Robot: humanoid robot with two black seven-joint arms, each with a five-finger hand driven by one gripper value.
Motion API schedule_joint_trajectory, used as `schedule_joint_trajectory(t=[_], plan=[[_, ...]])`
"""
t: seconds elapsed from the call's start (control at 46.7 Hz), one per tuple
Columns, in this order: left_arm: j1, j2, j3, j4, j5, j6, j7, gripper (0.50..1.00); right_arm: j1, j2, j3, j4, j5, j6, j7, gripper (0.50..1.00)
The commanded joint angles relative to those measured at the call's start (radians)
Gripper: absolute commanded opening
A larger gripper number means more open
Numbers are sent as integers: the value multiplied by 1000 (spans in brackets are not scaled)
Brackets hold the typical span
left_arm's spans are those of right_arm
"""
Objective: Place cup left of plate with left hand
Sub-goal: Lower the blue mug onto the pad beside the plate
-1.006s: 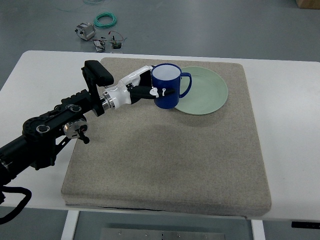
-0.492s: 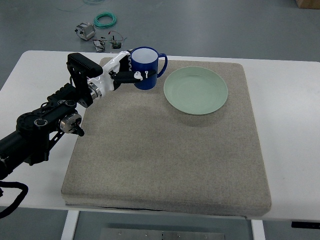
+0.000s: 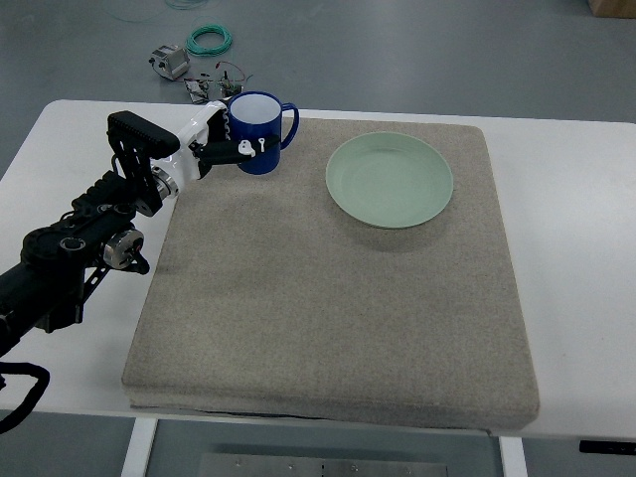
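Now the left hand (image 3: 221,147) grips the blue mug (image 3: 258,133), fingers wrapped around its side, and has carried it farther left than half a second ago, over the grey mat's (image 3: 328,298) far left corner. The gap to the pale green plate (image 3: 390,181) has widened; the plate has not moved

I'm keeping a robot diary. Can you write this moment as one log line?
left hand: holding cup | cup: left of plate, over mat
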Motion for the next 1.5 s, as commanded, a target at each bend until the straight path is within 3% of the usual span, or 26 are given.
schedule_joint_trajectory(t=[0.0,0.664,0.942,1.135,1.199,1.477], plan=[[2,-2,3,30,0,0,-13,500,0,0,0,0,0,0,0,934],[27,-11,9,52,-15,3,-47,512,0,0,0,0,0,-1,0,934],[45,-14,9,50,-18,8,-49,690,0,0,-1,0,0,-1,0,934],[60,-15,10,52,-18,15,-49,731,0,0,0,0,0,0,0,934],[60,-17,10,52,-18,23,-49,773,0,0,0,0,0,0,0,934],[62,-17,10,50,-25,52,-49,874,0,0,0,0,0,-1,0,934]])
